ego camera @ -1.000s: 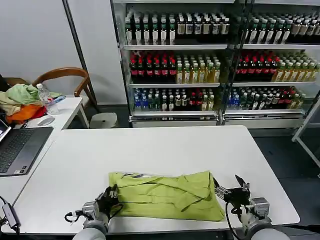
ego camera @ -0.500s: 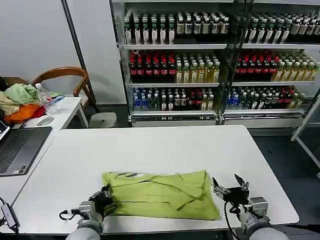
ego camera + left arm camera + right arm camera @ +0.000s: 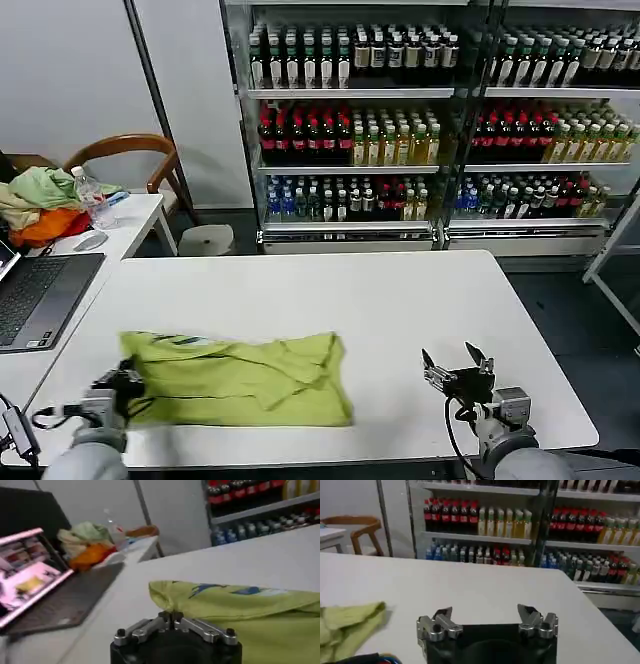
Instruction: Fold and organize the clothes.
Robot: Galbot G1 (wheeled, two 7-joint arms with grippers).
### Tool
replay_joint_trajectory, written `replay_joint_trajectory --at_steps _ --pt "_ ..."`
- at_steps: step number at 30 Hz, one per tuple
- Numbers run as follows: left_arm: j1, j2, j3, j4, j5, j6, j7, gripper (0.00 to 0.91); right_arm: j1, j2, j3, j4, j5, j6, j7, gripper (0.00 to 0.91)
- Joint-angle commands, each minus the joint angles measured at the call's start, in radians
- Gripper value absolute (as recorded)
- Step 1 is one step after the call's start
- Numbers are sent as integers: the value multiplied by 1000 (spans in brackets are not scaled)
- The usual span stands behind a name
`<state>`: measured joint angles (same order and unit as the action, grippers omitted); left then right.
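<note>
The lime yellow-green shirt point(image 3: 235, 378) lies folded into a long band on the white table point(image 3: 340, 300), toward its front left. My left gripper point(image 3: 128, 383) is shut on the shirt's left end; up close, its jaws point(image 3: 171, 616) pinch a bunched corner of the shirt point(image 3: 240, 610), whose printed side faces up. My right gripper point(image 3: 447, 366) hovers low over bare table to the right of the shirt, open and holding nothing. In the right wrist view the open gripper point(image 3: 487, 617) faces the shelves, and the shirt's right end point(image 3: 350, 622) lies off to one side.
A laptop point(image 3: 35, 295) sits on the side table at left, with a heap of pale green and orange garments point(image 3: 40, 205) and a water bottle point(image 3: 92, 196) behind it. A wooden chair point(image 3: 140, 160) and drink shelves point(image 3: 440, 120) stand beyond the table.
My left gripper has dragged the shirt to the left along the table's front. The right gripper has stayed open near the same spot, now well apart from the shirt.
</note>
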<state>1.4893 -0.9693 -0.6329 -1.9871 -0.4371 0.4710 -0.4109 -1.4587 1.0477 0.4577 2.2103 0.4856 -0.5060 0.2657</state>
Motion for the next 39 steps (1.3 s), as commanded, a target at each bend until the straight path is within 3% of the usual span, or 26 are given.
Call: replay_joint_trajectory --at_steps 1,3,10,17,25,28,31,39 --pt "66 114 -230 -91 -91 32 43 30 14 -4 -1 5 -1 2 0 907" --pt "43 92 -175 -160 -196 39 59 30 12 -6 7 12 -1 1 1 907" --pt "-7 -17 63 -286 -183 15 159 40 -27 -15 68 56 0 -2 1 907" --pt "-77 -70 249 -228 -80 -47 249 40 -51 -8 92 71 -3 -5 2 907" --pt "-146 -138 397 -164 -5 -54 271 40 -75 4 110 75 -14 -6 2 907" --pt "-169 -166 420 -129 -4 -19 249 40 -81 3 115 78 -15 -6 2 907" --pt "-187 -189 433 -119 -27 85 204 40 -83 1 118 78 -16 -5 2 907" --pt "-252 -248 474 -53 -117 105 74 40 -82 2 117 77 -18 -6 1 907"
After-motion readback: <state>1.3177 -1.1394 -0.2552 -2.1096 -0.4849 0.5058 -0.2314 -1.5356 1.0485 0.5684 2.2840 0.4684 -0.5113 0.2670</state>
